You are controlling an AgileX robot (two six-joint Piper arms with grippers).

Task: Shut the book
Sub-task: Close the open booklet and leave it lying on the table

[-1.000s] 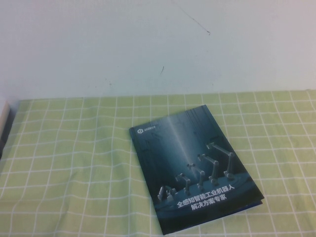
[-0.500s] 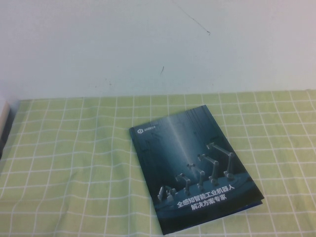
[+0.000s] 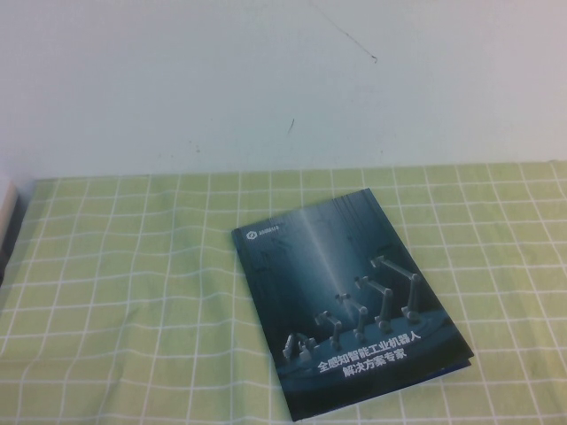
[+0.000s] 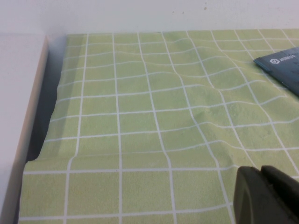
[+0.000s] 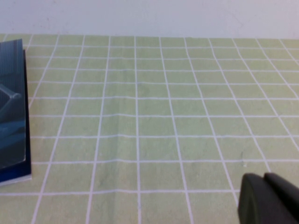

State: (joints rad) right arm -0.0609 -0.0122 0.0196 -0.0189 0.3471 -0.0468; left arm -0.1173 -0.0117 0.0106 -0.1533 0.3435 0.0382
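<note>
A dark blue book (image 3: 350, 299) lies shut and flat on the green checked cloth, cover up, with robot arms and white Chinese lettering printed on it. Its corner shows in the left wrist view (image 4: 282, 63) and its edge in the right wrist view (image 5: 13, 109). Neither arm appears in the high view. My left gripper (image 4: 261, 175) hovers over bare cloth well away from the book, its two dark fingers pressed together and holding nothing. My right gripper (image 5: 265, 179) is likewise shut and empty over the cloth, to the book's right.
The green checked cloth (image 3: 124, 283) covers the table up to a white wall (image 3: 266, 80). A white object (image 4: 18, 116) stands along the table's left edge. The cloth is wrinkled near the left gripper.
</note>
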